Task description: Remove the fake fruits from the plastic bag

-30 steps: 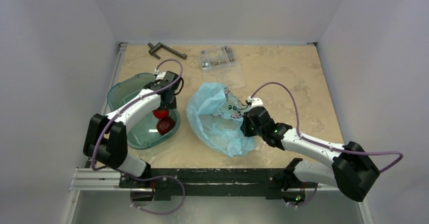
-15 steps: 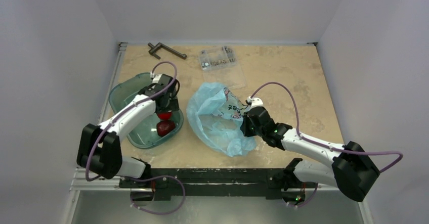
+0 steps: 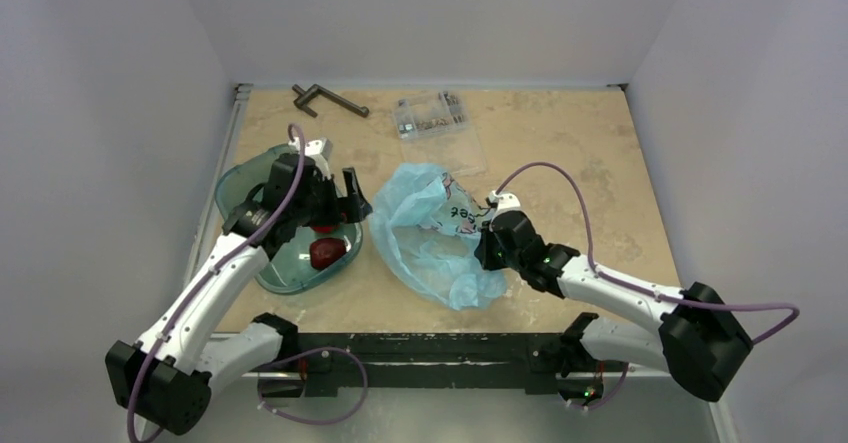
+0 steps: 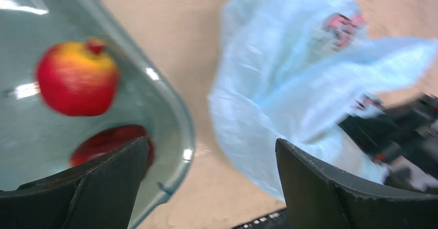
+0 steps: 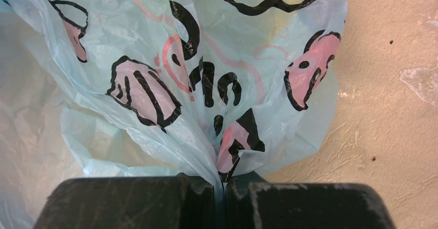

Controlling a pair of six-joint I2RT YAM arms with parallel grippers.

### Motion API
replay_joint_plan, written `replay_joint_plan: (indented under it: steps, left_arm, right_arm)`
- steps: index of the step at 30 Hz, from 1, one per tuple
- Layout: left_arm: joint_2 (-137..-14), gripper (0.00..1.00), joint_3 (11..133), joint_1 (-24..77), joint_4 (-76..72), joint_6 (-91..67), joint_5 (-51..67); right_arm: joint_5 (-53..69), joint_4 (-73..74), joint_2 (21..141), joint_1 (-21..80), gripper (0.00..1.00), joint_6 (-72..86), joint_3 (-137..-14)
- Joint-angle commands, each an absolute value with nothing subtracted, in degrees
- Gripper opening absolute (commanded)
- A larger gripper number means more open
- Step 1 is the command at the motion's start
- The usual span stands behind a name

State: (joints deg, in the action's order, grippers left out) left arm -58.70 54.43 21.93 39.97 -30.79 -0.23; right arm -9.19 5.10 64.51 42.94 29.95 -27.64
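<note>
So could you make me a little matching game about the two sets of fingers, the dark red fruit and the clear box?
1 left fingers
2 right fingers
3 dark red fruit
4 clear parts box

a in the teal tub
b at the far edge of the table
c spread open, holding nothing
d pinched shut on the plastic bag

Pairs: 1-c, 2-d, 3-a, 4-b

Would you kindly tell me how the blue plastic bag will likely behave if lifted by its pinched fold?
Probably floppy: the plastic bag bunches into creases where the right fingers pinch it. Thin and translucent, so likely very light, draping rather than holding shape. Pushed, it would likely crumple, since it lies in loose folds.
</note>
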Motion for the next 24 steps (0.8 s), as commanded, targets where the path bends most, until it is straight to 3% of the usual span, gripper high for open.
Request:
replay_joint_plan:
  steps: [1, 5, 12, 21, 24]
  left_arm:
    - [-54.5, 0.93, 48.96, 23.5, 25.2, -32.79, 23.41]
    - [-52.18, 0.88, 45.8, 31.03, 15.86, -34.88, 23.33]
    - [-54.38, 0.67, 38.94, 38.53, -3.02, -41.77, 18.91]
    - [-65.53, 0.37, 44.63, 49.03, -1.38, -39.29, 4.52]
    - [-70.62, 0.33, 45.42, 49.63, -2.77, -41.83, 3.21]
  right_arm:
    - [-6.62, 2.86, 61.78, 42.71, 0.0, 28.76, -27.55]
    - [-5.39, 4.47, 59.09, 42.71, 0.0, 28.1, -30.03]
    - [-4.93, 5.86, 55.17, 42.71, 0.0, 26.9, -33.74]
    - [-4.37, 5.42, 55.15, 42.71, 0.0, 26.69, -32.34]
    - [-4.03, 5.23, 55.02, 42.67, 0.0, 27.21, -30.86]
